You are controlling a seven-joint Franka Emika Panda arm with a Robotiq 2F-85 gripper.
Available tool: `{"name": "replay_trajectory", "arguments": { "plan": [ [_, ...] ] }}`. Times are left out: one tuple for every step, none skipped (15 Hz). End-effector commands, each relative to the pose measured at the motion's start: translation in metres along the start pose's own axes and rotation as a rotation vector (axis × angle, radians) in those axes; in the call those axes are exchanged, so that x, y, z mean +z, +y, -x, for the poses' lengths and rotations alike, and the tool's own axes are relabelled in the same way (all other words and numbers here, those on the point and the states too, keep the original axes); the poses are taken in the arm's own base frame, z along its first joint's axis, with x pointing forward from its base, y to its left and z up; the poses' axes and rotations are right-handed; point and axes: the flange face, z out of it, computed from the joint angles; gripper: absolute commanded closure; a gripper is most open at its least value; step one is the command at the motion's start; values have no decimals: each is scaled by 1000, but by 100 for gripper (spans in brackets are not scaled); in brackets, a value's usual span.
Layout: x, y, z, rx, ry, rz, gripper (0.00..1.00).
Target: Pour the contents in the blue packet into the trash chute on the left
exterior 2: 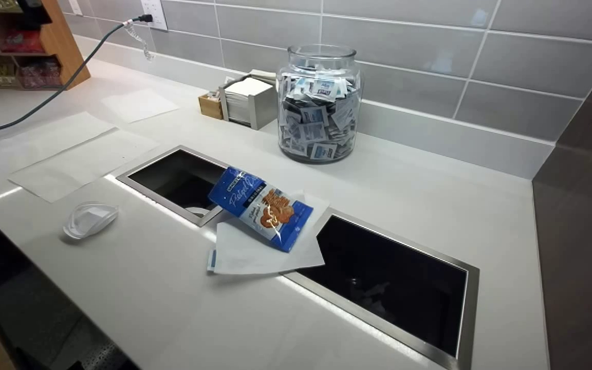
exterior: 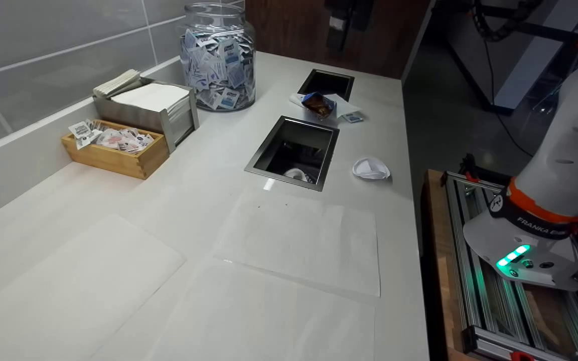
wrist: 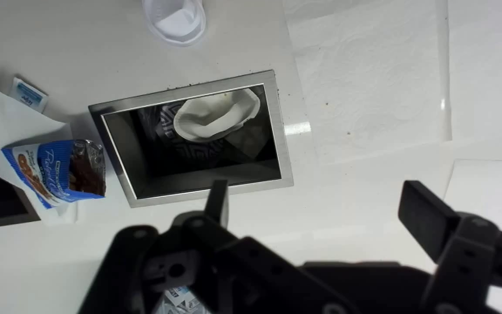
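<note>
The blue packet (exterior 2: 275, 210) lies tilted on white paper (exterior 2: 247, 252) between the two counter openings. Its torn mouth faces the trash chute (wrist: 278, 131), and brown contents show inside the packet (wrist: 57, 170) in the wrist view. In an exterior view the packet (exterior: 332, 106) sits just beyond the chute (exterior: 281, 179). The chute is steel-framed and dark, with a pale crumpled bowl (wrist: 214, 117) down inside. My gripper (wrist: 315, 187) is open above the counter beside the chute, nothing between its fingers, well apart from the packet. One exterior view leaves the gripper partly out of frame.
Another opening (exterior 2: 473, 308) lies on the packet's far side from the chute. A white crumpled scrap (exterior: 371, 169) sits near the counter edge. Along the wall stand a glass jar (exterior: 219, 70), a napkin holder (exterior: 133, 114) and a wooden box (exterior: 118, 163). A small sachet (wrist: 28, 95) touches the paper.
</note>
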Motion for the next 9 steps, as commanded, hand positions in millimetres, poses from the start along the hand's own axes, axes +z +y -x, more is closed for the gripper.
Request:
{"name": "replay_trajectory", "arguments": {
  "plan": [
    [8, 44, -9, 177, 0, -71, 0],
    [12, 61, -12, 223, -6, -85, 0],
    [17, 80, -15, 267, -12, -107, 0],
    [24, 101, -17, 313, -22, -127, 0],
    [34, 124, -18, 364, -32, -140, 0],
    [44, 145, -18, 418, -44, -150, 0],
    [54, 166, -14, 474, -48, -156, 0],
    [63, 184, -13, 526, -57, -169, 0],
    [48, 163, -27, 438, -55, -125, 0]
  ]
}}
